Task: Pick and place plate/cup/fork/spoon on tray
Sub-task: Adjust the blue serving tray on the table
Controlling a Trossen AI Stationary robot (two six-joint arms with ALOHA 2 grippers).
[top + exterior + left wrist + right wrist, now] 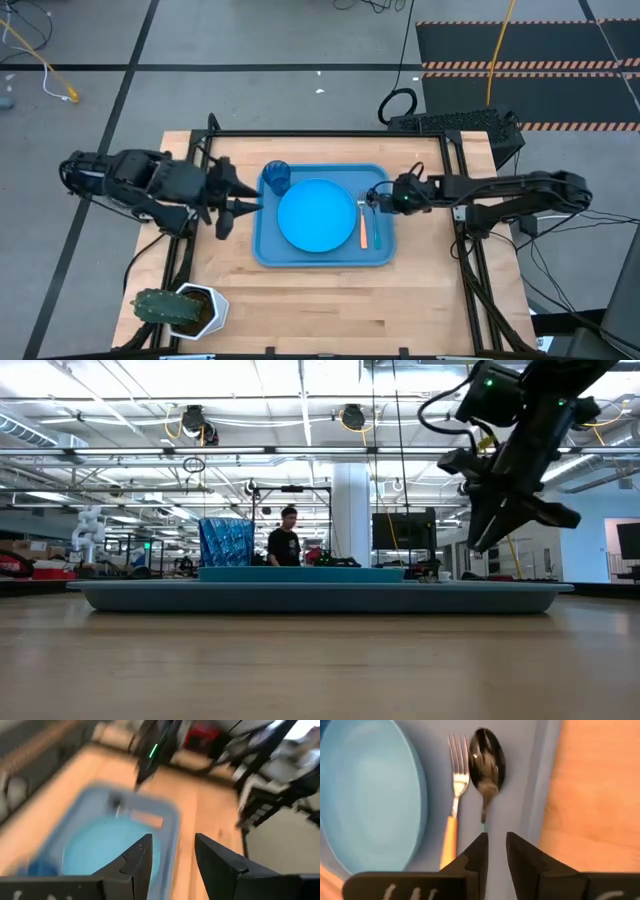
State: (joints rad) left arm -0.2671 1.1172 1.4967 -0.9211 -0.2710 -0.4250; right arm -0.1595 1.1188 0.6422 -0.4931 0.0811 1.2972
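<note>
The blue tray point(268, 252) lies mid-table. On it are the round blue plate point(316, 215), the dark-blue cup point(277, 177) upright at its far left corner, and the orange-handled fork point(454, 795) lying flat beside the spoon point(486, 762), both between the plate and the tray's right rim. My right gripper point(496, 837) hovers over the spoon's metal bowl end with its fingers slightly apart; the low view shows it point(480, 545) raised above the tray. My left gripper point(240, 195) is open and empty at the tray's left edge.
A potted cactus in a white pot point(180, 308) stands at the table's near left corner. Black frame rails point(330, 133) run along the table's far, left and right sides. A person point(285, 540) stands far off in the room behind.
</note>
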